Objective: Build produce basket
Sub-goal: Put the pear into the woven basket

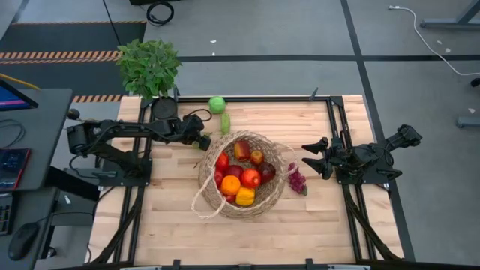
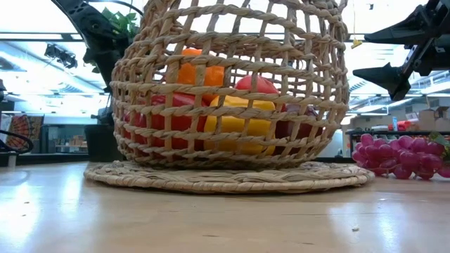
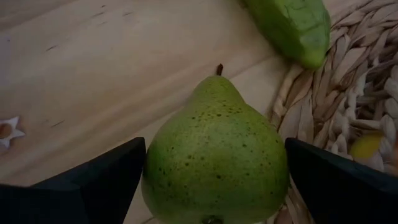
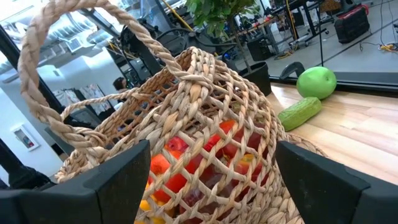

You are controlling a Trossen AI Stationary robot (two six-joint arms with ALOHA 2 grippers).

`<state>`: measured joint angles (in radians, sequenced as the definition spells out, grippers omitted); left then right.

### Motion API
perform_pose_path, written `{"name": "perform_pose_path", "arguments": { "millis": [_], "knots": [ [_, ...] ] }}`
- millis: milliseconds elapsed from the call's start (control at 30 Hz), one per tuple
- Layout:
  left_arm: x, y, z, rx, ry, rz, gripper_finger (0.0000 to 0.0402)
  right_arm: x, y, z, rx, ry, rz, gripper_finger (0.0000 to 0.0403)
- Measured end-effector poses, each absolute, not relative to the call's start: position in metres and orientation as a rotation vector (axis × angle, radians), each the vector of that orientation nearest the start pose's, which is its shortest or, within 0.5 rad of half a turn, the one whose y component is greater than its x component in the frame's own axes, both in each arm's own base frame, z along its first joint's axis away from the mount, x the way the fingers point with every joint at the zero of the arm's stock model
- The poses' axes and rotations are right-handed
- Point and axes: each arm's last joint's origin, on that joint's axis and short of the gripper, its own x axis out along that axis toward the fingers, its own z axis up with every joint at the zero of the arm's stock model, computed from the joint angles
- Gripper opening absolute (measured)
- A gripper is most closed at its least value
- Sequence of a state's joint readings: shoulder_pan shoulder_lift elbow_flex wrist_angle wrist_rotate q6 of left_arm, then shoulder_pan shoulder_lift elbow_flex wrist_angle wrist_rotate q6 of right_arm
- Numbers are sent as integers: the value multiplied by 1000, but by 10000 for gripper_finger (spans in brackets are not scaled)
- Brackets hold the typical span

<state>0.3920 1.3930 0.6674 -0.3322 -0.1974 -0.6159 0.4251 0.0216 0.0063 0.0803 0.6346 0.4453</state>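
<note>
Left gripper point(image 3: 211, 180): jaws spread wide either side of the pear point(image 3: 214, 155), beside the basket point(image 1: 274, 196).
Right gripper point(image 1: 309, 157): spread, empty, near the grapes point(image 1: 298, 181).

The large round tan woven wicker basket point(image 1: 241, 174) stands upright mid-table, its loop handle point(image 1: 201, 199) lying out over the wood; inside sit red, orange and yellow pieces of produce point(image 1: 241, 177); a purple grape bunch point(image 1: 298, 180) lies just beside its rim; a speckled green pear point(image 3: 216, 157) lies on the wood beside the weave; a green cucumber point(image 1: 225, 123) and a round green apple point(image 1: 217, 104) lie near.
</note>
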Motion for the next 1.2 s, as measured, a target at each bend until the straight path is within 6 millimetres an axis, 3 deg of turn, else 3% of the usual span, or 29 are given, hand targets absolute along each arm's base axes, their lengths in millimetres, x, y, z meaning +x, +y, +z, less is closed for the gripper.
{"name": "perform_pose_path", "arguments": {
  "millis": [167,467,633,833,1200],
  "knots": [
    [223,98,162,-654,881,835,384,92,23,171,476,-102,-194,348],
    [223,97,162,-672,882,824,338,92,23,171,476,-102,-194,348],
    [220,98,173,-705,843,818,334,92,23,171,476,-102,-194,348],
    [226,103,217,-728,651,776,334,92,23,171,477,-102,-194,348],
    [252,111,334,-712,227,567,335,92,23,171,476,-102,-194,348]
  ]
}}
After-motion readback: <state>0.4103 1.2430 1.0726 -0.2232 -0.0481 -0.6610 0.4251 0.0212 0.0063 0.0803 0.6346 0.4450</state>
